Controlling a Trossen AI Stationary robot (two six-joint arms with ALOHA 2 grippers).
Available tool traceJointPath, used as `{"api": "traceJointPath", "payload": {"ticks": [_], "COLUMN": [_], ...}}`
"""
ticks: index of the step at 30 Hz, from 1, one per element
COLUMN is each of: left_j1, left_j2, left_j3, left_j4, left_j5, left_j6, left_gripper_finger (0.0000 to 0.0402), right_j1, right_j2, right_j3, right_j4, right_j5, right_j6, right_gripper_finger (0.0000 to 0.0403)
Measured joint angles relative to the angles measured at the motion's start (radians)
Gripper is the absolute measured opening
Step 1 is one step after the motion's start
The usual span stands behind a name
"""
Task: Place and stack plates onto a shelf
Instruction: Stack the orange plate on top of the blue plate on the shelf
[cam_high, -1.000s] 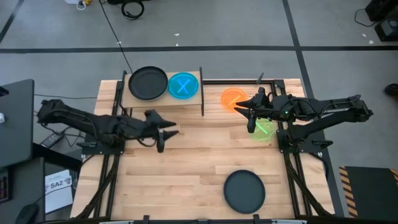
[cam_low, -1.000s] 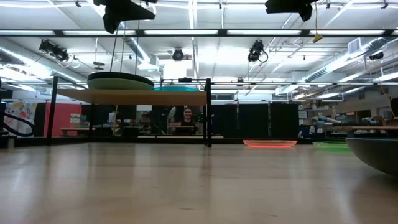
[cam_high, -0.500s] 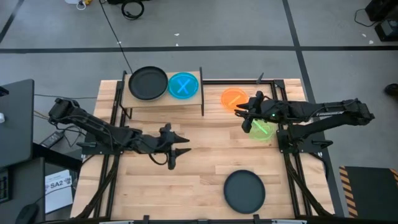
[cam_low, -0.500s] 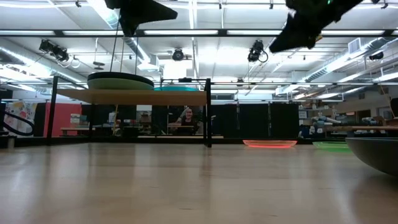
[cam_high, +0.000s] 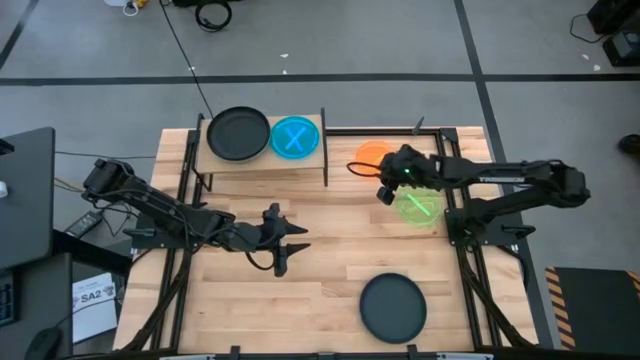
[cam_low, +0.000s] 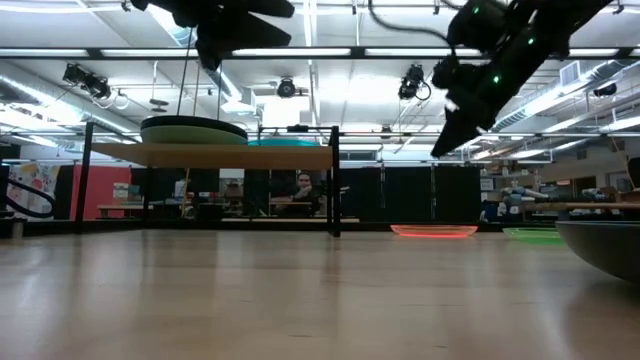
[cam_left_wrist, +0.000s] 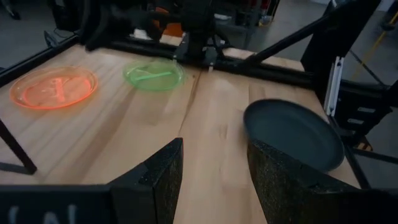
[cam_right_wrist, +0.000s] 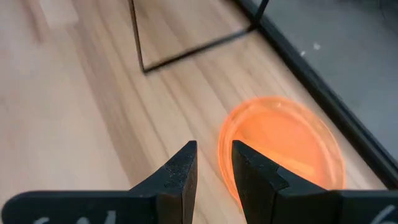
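The right gripper (cam_high: 383, 193) has swung to the orange plate's (cam_high: 372, 156) five o'clock edge, jaws narrowly parted, empty; left gripper (cam_high: 288, 245), jaws released, has advanced toward the desk (cam_high: 320, 290) centre.

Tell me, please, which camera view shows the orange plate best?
The right wrist view: the orange plate fills much of the picture, its lower part hidden, just beyond the right gripper. The left wrist view shows it whole but farther off. In the high view the right arm covers part of it; the low view gives only its edge.
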Motion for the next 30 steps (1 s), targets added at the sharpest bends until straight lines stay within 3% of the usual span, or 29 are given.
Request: {"api": "traceJointPath", "payload": {"ticks": [12,30], "left_j1": [0.0,0.0], "left_j2": [0.0,0.0], "left_j3": [0.0,0.0], "left_j4": [0.011,0.01], "left_j5": [0.0,0.0], "left_j6": [0.001,0.002], "left_gripper_finger": [0.0185,0.0185], "right_j1": [-0.059,-0.074], "right_j2": [0.207,0.422], "right_j3": [0.0,0.001], "right_j4": [0.017,0.127], "right_j5": [-0.006,0.021], "right_j6": [-0.24,-0.302], "right_gripper_finger": [0.0106,0.0106]}}
